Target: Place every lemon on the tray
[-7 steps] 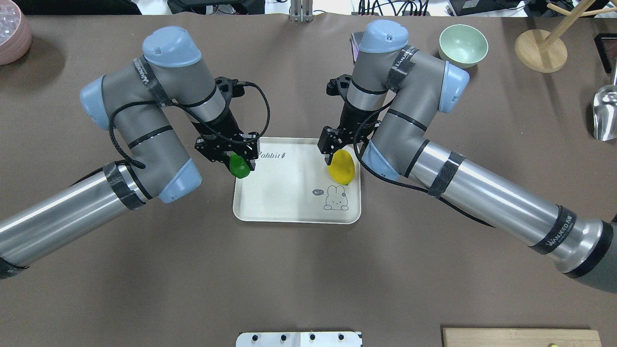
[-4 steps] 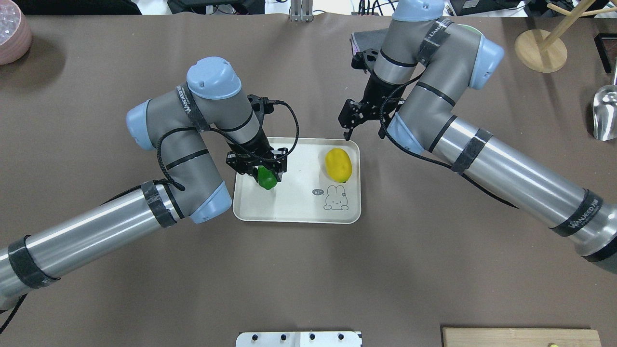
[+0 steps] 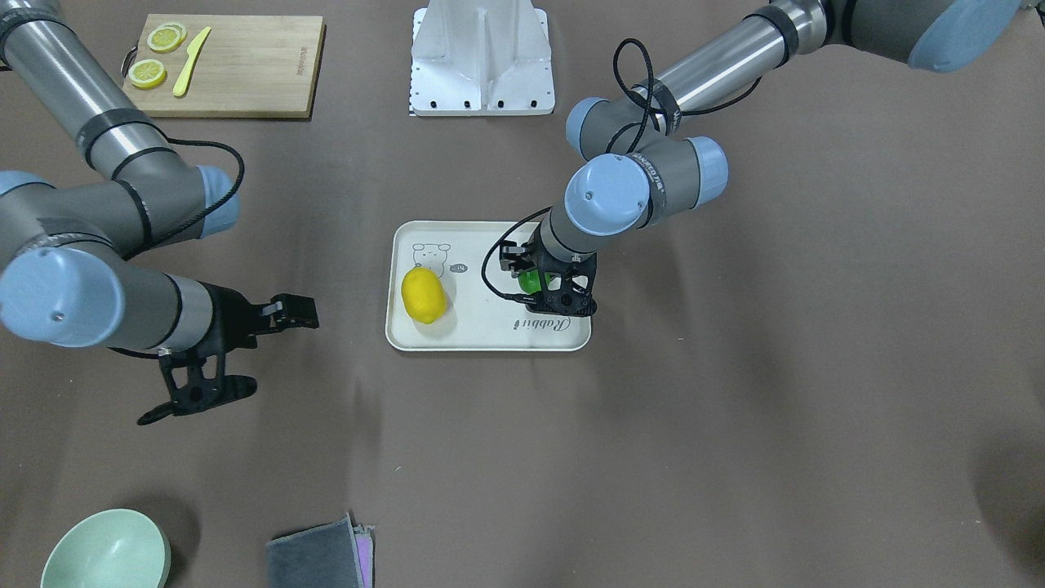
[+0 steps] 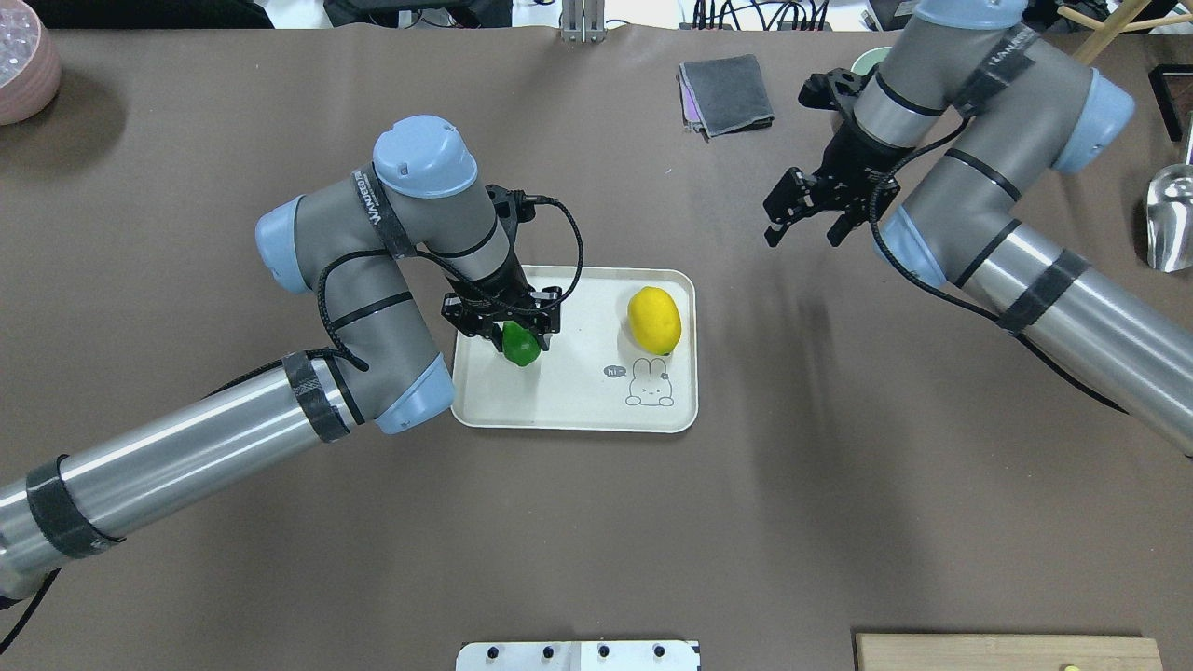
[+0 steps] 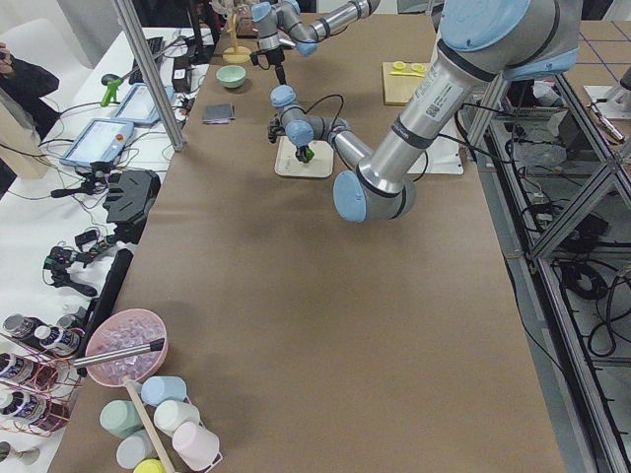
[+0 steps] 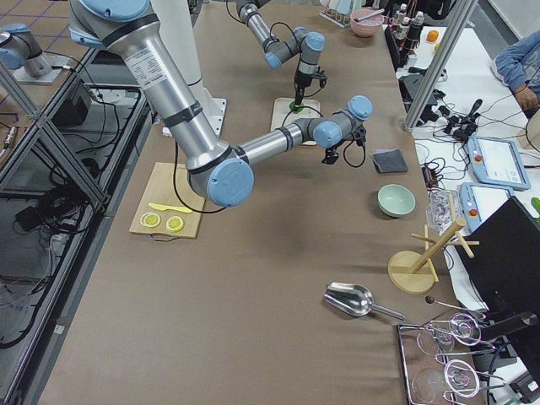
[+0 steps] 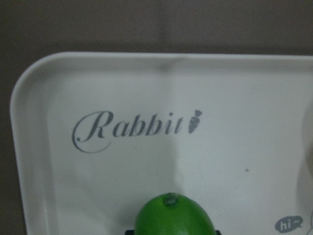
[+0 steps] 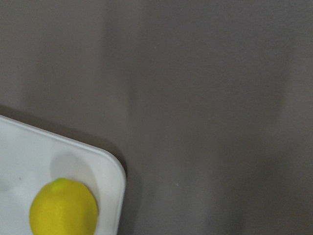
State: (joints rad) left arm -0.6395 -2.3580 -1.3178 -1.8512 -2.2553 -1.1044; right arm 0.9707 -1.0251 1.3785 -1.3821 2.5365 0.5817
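Observation:
The cream-white tray (image 4: 578,410) lies mid-table. The yellow lemon (image 4: 654,320) lies free on its right part, next to the rabbit drawing; it also shows in the front view (image 3: 424,295) and the right wrist view (image 8: 63,208). My left gripper (image 4: 508,326) is over the tray's left part, opening around the green lemon (image 4: 520,347), low over the tray floor. The left wrist view shows the green lemon (image 7: 173,218) below the "Rabbit" script. My right gripper (image 4: 802,235) is open and empty, off the tray to its back right.
A grey folded cloth (image 4: 725,93) lies at the back. A pale green bowl (image 3: 106,551) is behind the right arm. A wooden cutting board (image 3: 245,65) holds lemon slices and a knife. A metal scoop (image 4: 1170,219) and a wooden stand (image 4: 1044,98) are far right.
My right gripper let go of the yellow lemon on the tray and drew away up and to the back right. My left gripper carried the green lemon from the tray's edge further in.

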